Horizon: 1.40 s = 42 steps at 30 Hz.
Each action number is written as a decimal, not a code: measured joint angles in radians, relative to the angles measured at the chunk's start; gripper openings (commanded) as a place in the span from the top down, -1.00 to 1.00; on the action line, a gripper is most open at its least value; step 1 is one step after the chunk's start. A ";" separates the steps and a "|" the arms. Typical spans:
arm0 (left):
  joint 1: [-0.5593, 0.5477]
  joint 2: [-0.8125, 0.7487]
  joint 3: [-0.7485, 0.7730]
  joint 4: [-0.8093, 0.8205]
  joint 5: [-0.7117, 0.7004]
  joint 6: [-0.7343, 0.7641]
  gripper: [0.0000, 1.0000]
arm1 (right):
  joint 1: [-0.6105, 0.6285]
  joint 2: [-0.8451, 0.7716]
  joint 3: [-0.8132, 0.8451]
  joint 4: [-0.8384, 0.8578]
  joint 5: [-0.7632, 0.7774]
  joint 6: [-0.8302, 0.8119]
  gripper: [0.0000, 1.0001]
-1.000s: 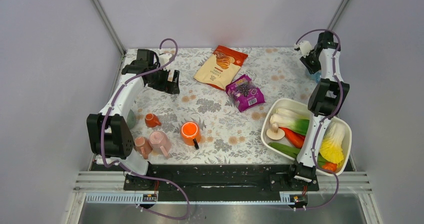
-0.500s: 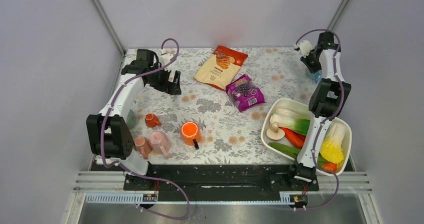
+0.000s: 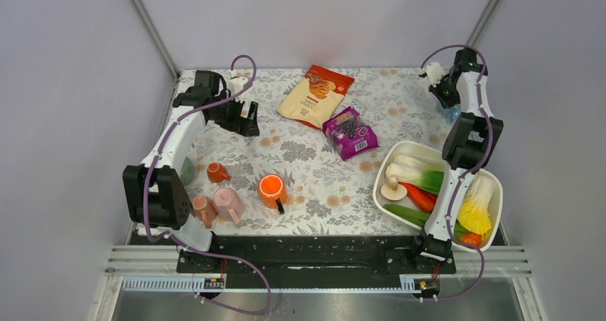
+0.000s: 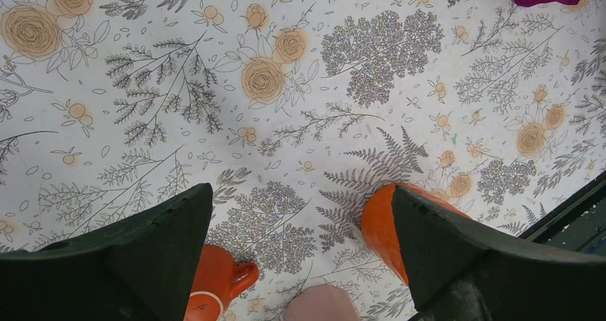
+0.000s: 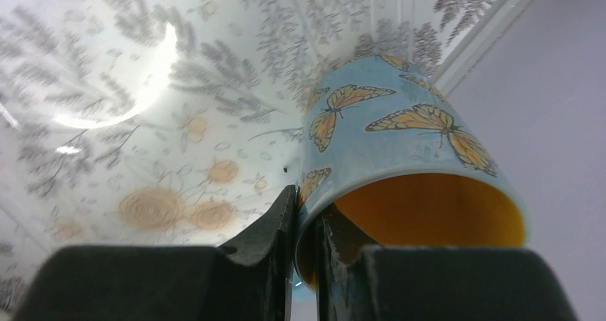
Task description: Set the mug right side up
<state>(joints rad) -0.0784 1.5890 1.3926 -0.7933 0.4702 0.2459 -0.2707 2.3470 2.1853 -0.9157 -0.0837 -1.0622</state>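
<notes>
Floral-patterned table (image 3: 314,156), plain lilac-grey walls (image 3: 321,13), pale corner posts (image 3: 146,24), bright tabletop glare (image 5: 150,85), perhaps from overhead lighting

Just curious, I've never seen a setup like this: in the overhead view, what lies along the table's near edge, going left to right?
Small pink mug, larger pink mug, orange mug, white tray of vegetables.

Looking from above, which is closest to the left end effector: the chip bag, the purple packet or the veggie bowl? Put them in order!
1. Chip bag, just right of the left end effector, at the back.
2. Purple packet, farther right, mid-table.
3. Veggie bowl, far right, toward the front.
</notes>
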 measured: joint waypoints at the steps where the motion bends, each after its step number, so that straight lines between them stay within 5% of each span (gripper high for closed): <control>1: 0.000 -0.001 0.000 0.000 0.001 0.002 -0.97 | -0.001 -0.005 0.000 -0.020 -0.010 -0.012 1.00; 13: 0.000 -0.010 0.000 -0.008 0.005 0.016 -0.97 | -0.002 -0.040 0.000 -0.222 -0.052 -0.145 0.96; 18: 0.000 -0.009 0.000 -0.015 0.006 0.017 -0.97 | -0.002 -0.040 0.000 -0.219 -0.055 -0.159 -0.23; 23: 0.000 -0.010 0.000 -0.023 0.006 0.018 -0.97 | -0.004 -0.047 0.000 -0.174 -0.052 -0.149 -0.56; 26: 0.000 -0.010 0.000 -0.023 0.007 0.022 -0.97 | -0.005 -0.058 0.001 -0.152 -0.060 -0.133 -0.98; 35: -0.072 -0.010 0.057 -0.147 0.019 0.172 -0.68 | 0.013 -0.159 0.002 -0.061 -0.047 -0.010 -0.99; 42: -0.463 -0.059 0.110 -0.480 0.039 0.678 -0.61 | 0.119 -0.435 -0.111 0.048 -0.134 0.145 -0.99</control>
<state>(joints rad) -0.5415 1.5303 1.5024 -1.2736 0.5095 0.9237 -0.1520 1.9121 2.0739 -0.8673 -0.2176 -0.9169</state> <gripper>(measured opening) 0.810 0.993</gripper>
